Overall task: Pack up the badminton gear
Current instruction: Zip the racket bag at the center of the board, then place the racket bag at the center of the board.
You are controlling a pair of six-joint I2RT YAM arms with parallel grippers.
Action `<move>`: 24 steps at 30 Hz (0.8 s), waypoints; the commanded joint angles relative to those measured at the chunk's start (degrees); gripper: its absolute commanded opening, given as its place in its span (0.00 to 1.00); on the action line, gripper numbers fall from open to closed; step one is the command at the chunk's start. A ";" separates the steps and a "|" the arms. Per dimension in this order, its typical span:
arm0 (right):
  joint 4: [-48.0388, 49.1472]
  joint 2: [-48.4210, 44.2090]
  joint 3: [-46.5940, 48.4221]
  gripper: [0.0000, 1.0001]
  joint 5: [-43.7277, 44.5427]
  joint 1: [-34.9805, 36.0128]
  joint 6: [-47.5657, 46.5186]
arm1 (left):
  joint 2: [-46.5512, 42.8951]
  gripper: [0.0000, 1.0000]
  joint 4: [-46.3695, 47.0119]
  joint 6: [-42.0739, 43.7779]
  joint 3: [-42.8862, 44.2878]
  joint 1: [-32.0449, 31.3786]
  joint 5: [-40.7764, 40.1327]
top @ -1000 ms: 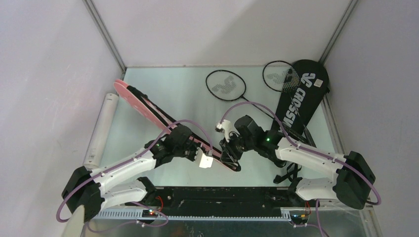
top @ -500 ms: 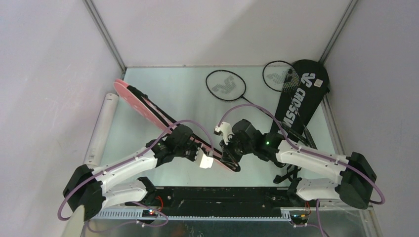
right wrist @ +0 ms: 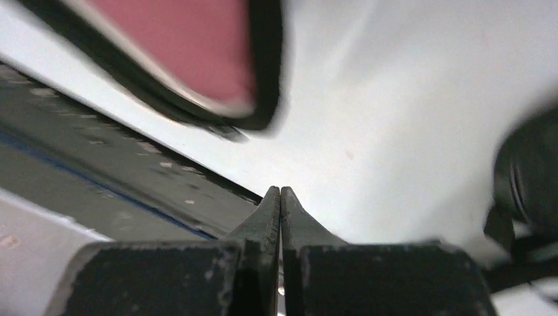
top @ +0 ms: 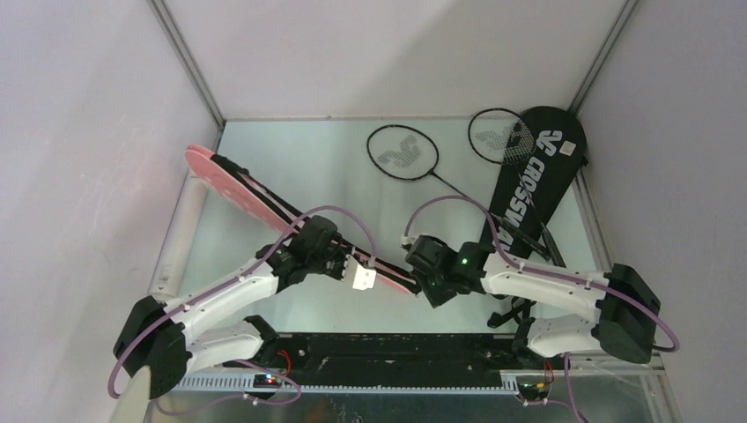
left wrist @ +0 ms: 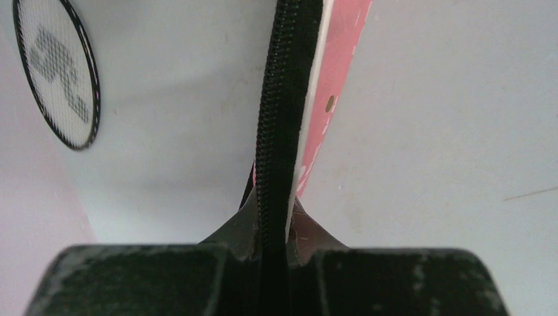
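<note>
Pink bag [top: 231, 181] diagonally bars the table [top: 339, 198] middle.

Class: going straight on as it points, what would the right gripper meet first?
Probably the bare table. The shut right gripper points down at it. The blurred end of the pink bag lies just beside that line, so depth is unclear.

White capitals starting "CROSS" ran along the black bag [top: 539, 163] at one o'clock, the later letters unreadable. A white emblem sat beside them at the bag's far end. Pale string marks on the black rackets [top: 403, 155] spelled nothing legible.
</note>
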 commanded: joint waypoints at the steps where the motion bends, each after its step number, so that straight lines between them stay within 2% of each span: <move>1: -16.98 3.93 -1.07 0.00 10.79 -0.06 14.96 | -0.53 0.00 0.40 0.35 3.73 3.01 -5.16; 5: -8.40 7.25 -2.92 0.00 10.55 -0.62 15.41 | -1.82 0.00 0.56 0.60 3.67 3.34 -2.61; 8: -5.50 4.27 -3.00 0.00 13.44 -0.61 14.50 | -2.74 0.00 -0.21 2.30 3.78 3.38 -0.62; 9: -5.59 2.87 -3.00 0.05 14.37 -0.70 14.14 | -2.83 0.00 -0.99 3.13 3.90 3.35 -0.14; 11: -5.08 -3.02 -3.16 0.40 16.86 -0.69 12.42 | -2.51 0.00 -5.67 7.20 4.78 3.35 0.88; 12: -3.22 -7.07 -3.72 0.48 17.78 -0.64 11.61 | -1.76 0.01 -10.29 10.88 5.77 3.33 1.16; 13: -1.99 -9.26 -4.15 0.61 17.90 -0.71 9.94 | -1.15 0.02 -12.97 12.91 6.48 3.33 1.19; 15: 2.86 -15.60 -6.38 0.74 17.44 -0.92 7.37 | 1.84 0.03 -24.64 22.27 9.29 3.39 -1.19; 16: 5.95 -19.47 -8.09 0.77 16.86 -1.15 6.84 | 4.82 0.01 -33.66 29.52 11.36 3.39 -5.73; 17: 7.03 -21.21 -8.88 0.81 16.61 -1.74 6.20 | 6.27 0.00 -36.66 31.72 12.17 3.36 -10.10; 18: 8.72 -24.41 -10.36 0.82 15.96 -2.04 6.04 | 9.23 0.00 -39.04 32.83 13.72 3.34 -11.12; 21: 8.56 -29.36 -12.98 0.88 15.51 -4.06 6.75 | 15.73 0.02 -43.88 30.96 19.41 3.33 -18.21; 22: 8.12 -31.02 -13.27 0.91 15.53 -4.43 7.39 | 18.80 0.06 -47.39 30.42 20.28 3.35 -19.92; 24: 6.74 -32.58 -13.84 0.94 16.06 -5.44 8.10 | 21.02 0.12 -47.42 30.15 20.37 3.52 -24.81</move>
